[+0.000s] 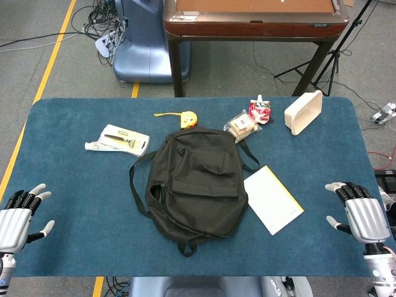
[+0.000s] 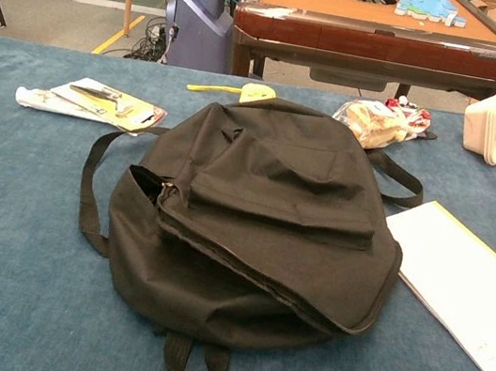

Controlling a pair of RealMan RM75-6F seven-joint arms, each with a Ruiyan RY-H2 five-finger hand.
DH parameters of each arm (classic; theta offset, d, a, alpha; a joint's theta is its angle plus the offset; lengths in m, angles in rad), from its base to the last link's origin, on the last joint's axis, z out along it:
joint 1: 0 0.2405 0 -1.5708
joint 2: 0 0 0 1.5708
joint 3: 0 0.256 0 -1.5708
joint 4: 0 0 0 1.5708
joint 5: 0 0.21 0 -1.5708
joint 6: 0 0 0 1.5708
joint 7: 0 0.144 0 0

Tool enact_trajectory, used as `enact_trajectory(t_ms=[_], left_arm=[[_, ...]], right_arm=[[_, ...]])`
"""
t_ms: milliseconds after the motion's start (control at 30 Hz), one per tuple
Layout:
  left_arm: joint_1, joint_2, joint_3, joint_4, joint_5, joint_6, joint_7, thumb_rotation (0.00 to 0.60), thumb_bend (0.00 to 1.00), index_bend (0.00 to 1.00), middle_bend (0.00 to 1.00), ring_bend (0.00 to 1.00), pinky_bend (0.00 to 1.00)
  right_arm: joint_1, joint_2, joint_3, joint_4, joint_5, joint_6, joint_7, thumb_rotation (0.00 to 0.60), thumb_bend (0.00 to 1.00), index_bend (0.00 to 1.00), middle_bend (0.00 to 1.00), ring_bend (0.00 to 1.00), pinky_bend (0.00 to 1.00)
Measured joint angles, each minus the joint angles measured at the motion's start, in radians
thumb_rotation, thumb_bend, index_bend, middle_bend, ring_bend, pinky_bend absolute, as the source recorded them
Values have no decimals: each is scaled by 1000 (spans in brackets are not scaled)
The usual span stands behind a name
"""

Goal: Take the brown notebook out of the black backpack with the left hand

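The black backpack (image 1: 197,181) lies flat in the middle of the blue table, its zipper opening gaping on the left side (image 2: 147,190). In the chest view the backpack (image 2: 262,216) fills the centre. No brown notebook shows in either view; the inside of the bag is dark. My left hand (image 1: 18,216) hovers over the near left corner of the table, fingers spread, holding nothing. My right hand (image 1: 362,213) hovers over the near right edge, also spread and holding nothing. Both hands are far from the bag and outside the chest view.
A white pad with a yellow edge (image 1: 273,198) lies just right of the bag. Behind it are a razor package (image 1: 124,140), a yellow tape measure (image 1: 185,117), snack packets (image 1: 242,125) and a cream box (image 1: 303,112). A brown table (image 1: 253,18) stands beyond.
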Motion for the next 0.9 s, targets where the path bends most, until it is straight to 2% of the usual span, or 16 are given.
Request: enact_trajectory(t_ms=[400,633,733,900], left_arm=[[2,4,2,-16,2,5,12,600,227,241,143,165,90],[0,7,4,-25,6,3,20,600,227,241,143,165,90],[0,7,5,-29,6,4,21,600,227,241,143,165,90],[1,8,6,-33,6,4,25,600,227,241,143,165,90]], right_arm=[[26,12,-14,-17,-53,-29,24,600,92,297,282,208,275],[90,24,-37,-67,-127,-117,62,600,92,293,275,209,275],[128,24,-44,-88,-150,-172,61,600,88,235,233,188,275],[199,5,-49,-114,-178,-269,66,600,62,149,156,87,261]])
